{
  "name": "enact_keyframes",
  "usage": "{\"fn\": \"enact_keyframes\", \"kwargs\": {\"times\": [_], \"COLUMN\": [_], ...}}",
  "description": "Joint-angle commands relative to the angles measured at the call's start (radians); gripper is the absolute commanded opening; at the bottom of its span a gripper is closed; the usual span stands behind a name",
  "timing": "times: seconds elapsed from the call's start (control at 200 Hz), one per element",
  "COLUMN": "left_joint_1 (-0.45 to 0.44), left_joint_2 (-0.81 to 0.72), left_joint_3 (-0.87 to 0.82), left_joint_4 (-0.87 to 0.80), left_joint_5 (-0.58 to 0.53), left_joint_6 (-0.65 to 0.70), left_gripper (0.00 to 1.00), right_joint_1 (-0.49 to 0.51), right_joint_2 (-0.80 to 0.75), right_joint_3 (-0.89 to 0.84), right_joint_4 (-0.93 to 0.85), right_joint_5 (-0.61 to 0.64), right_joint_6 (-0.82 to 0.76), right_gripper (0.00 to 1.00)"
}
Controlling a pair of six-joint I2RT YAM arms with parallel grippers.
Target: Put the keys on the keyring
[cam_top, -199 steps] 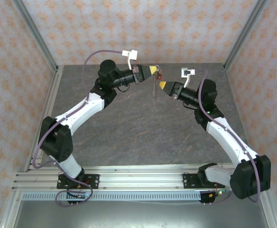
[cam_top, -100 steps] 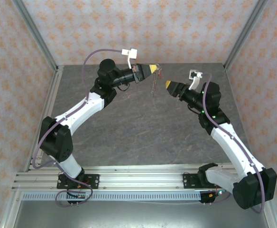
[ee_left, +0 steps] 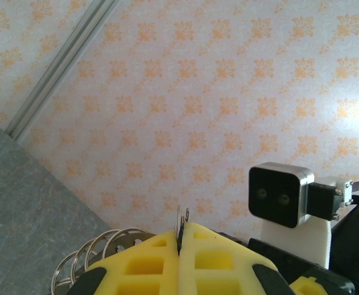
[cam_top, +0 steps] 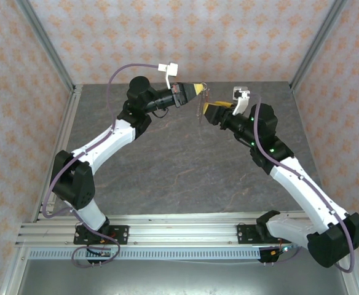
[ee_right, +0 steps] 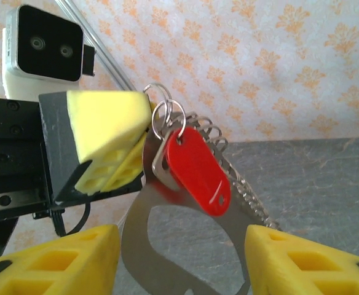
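Above the table (cam_top: 167, 160), left jaws clamp keyring (ee_right: 139, 215) bearing keys (ee_right: 195, 169).

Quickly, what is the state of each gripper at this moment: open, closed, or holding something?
The left gripper: closed, holding the keyring.
The right gripper: open, its fingers apart on either side of the keyring.

- The table (cam_top: 167, 166) is a dark grey slab with pale, marble-like veins.
- The walls (cam_top: 167, 37) on the left, far and right sides carry pale wallpaper with a repeating orange floral motif.
- Slanting aluminium posts stand at the far left corner (cam_top: 46, 46) and the far right corner (cam_top: 318, 43).
- Ribbed aluminium rails (cam_top: 179, 228) run along the near edge, with a plain grey metal sheet (cam_top: 167, 276) nearer still.
- The light is soft and even; in the left wrist view a brighter patch (ee_left: 351, 110) washes the wallpaper at the right.
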Motion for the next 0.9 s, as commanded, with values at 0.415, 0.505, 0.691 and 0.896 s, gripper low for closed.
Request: {"fn": "enact_keyframes", "kwargs": {"times": [0.415,0.505,0.691,0.896], "left_joint_1": [-0.012,-0.012,-0.012,-0.012], "left_joint_2": [0.005,0.008,0.012,0.011], "left_joint_3": [0.041,0.042,0.042,0.040], "left_joint_4": [0.077,0.081,0.084,0.084], "left_joint_5": [0.004,0.004,0.004,0.003], "left_joint_6": [-0.006,-0.009,-0.012,-0.012], "left_gripper": [0.00,0.00,0.00,0.00], "right_joint_1": [0.017,0.017,0.017,0.017], "right_joint_2": [0.054,0.056,0.078,0.090], "right_joint_3": [0.066,0.068,0.091,0.103], "right_joint_4": [0.014,0.028,0.028,0.028], "right_joint_5": [0.155,0.157,0.117,0.089], "right_joint_6": [-0.060,-0.057,-0.062,-0.065], "right_gripper": [0.46,0.43,0.47,0.47]}}
